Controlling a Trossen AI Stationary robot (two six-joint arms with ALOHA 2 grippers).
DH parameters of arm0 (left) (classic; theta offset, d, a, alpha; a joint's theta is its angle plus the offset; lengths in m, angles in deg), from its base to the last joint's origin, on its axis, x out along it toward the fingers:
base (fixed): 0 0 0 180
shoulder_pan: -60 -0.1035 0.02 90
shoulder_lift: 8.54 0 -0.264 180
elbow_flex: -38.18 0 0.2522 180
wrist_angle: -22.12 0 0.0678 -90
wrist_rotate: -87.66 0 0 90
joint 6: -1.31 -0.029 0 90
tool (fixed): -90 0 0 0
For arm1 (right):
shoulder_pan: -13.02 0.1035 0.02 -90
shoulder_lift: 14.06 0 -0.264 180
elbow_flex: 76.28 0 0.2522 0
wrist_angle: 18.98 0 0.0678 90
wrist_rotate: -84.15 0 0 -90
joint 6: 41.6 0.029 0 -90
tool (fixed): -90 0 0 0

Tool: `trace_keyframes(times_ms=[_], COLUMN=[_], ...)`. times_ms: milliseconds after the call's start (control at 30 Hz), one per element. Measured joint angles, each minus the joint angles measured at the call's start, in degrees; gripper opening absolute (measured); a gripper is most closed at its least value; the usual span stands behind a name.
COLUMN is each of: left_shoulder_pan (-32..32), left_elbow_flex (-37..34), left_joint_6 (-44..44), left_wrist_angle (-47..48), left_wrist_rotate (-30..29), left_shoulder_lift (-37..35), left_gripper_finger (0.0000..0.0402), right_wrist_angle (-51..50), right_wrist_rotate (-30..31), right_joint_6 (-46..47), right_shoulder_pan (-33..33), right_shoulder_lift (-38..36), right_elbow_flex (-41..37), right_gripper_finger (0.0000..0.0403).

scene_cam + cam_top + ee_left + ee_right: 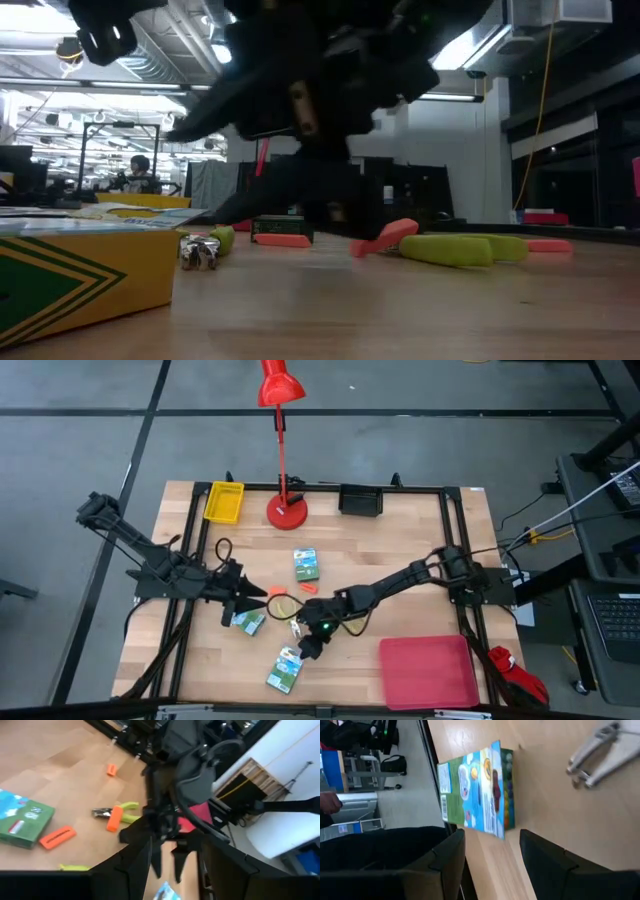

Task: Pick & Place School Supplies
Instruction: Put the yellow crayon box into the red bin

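Judging from the trays, we count nothing placed: all three packs (306, 564) lie loose mid-table, right gripper (310, 647) fingers apart above the nearest one, left gripper (254, 600) fingers apart alongside.

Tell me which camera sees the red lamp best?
The high view: the red desk lamp shows whole there, its round base by the table's far edge between the yellow tray and black tray. The low view and both wrist views don't clearly show it.
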Motion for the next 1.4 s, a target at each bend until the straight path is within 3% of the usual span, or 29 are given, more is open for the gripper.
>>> trace_keyframes(times_ms=[200,467,633,900,1267,1400], left_shoulder_pan=[3.29,6.5,7.64,9.08,10.11,10.11], left_elbow_flex=[0.0,0.0,0.0,0.0,-0.02,-0.02], left_joint_6=[1.46,2.37,2.37,2.58,9.99,11.56], left_wrist_angle=[-0.06,0.2,0.22,1.6,14.5,17.55], left_wrist_rotate=[-1.74,-3.69,-4.56,-5.95,-6.64,-6.69], left_shoulder_lift=[-0.75,-0.88,-0.88,-0.88,-0.91,-0.88], left_gripper_finger=[0.0173,0.0173,0.0173,0.0173,0.0173,0.0173], right_wrist_angle=[0.18,0.31,0.41,0.97,0.78,-2.49], right_wrist_rotate=[1.36,3.91,4.64,4.56,4.62,5.0], right_joint_6=[-0.39,0.86,1.34,-0.01,-0.44,-1.6], right_shoulder_pan=[0.82,1.23,1.23,2.33,3.46,2.88], right_shoulder_lift=[3.78,4.55,4.55,4.55,3.21,-0.55], right_elbow_flex=[4.53,4.86,4.86,4.81,4.7,4.7], right_gripper_finger=[0.0191,0.0181,0.0131,0.001,0.0003,0.0002])
